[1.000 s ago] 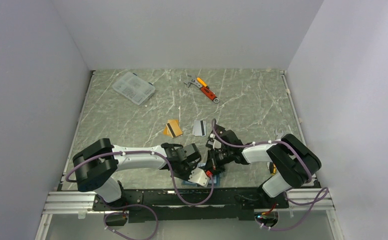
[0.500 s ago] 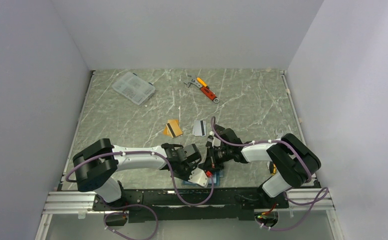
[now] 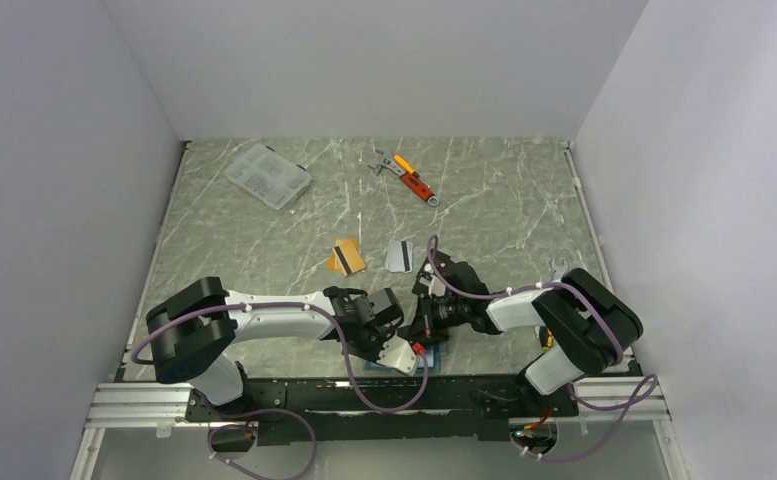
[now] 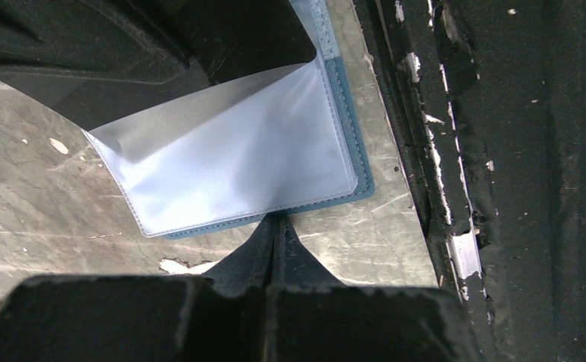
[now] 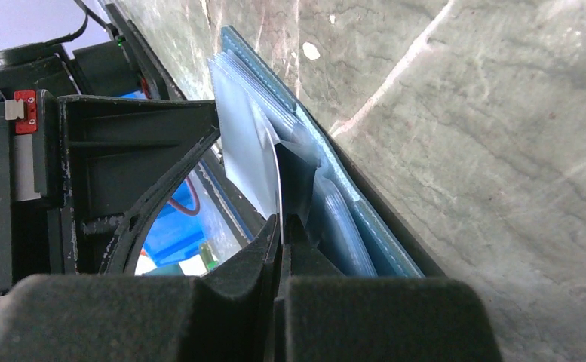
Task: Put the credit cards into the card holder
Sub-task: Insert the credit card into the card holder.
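The teal-blue card holder (image 4: 354, 151) lies open at the table's front edge, its clear sleeves (image 4: 237, 158) fanned. My right gripper (image 5: 282, 226) is shut on one thin sleeve (image 5: 248, 143) and holds it up off the teal cover (image 5: 372, 226). My left gripper (image 4: 277, 220) is shut, its tips resting on the holder's teal edge. In the top view both grippers (image 3: 404, 355) (image 3: 422, 338) meet over the holder and hide most of it. The orange-gold credit cards (image 3: 345, 257) and a silver-grey card (image 3: 398, 254) lie flat on the table just behind the arms.
A clear plastic organiser box (image 3: 268, 175) sits at the back left. An orange-handled tool (image 3: 414, 178) lies at the back centre, with a small metal piece (image 3: 378, 165) beside it. The black front rail (image 4: 501, 151) runs right next to the holder.
The right wrist has shifted slightly. Both grippers stay shut at the holder, and the cards have not moved.
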